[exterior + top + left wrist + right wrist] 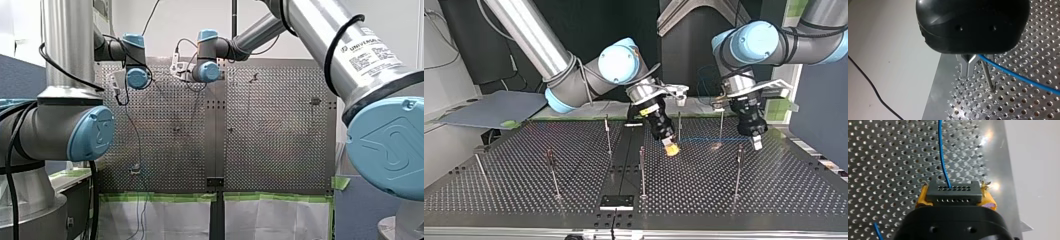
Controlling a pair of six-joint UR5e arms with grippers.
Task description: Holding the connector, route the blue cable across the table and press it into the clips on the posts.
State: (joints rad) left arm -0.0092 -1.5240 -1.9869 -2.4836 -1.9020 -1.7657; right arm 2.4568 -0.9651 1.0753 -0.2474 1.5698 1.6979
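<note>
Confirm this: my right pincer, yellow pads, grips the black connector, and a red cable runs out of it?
No: the cable is blue, not red; the right wrist view shows it. The yellow-padded right pincer does grip the black connector.

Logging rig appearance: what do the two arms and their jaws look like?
Both arms are silver tubes with light-blue joint caps and black cables. My right arm carries a Universal Robots label; its jaws have yellow pads on a black housing. My left arm has bare metal jaws under a black shell.
</note>
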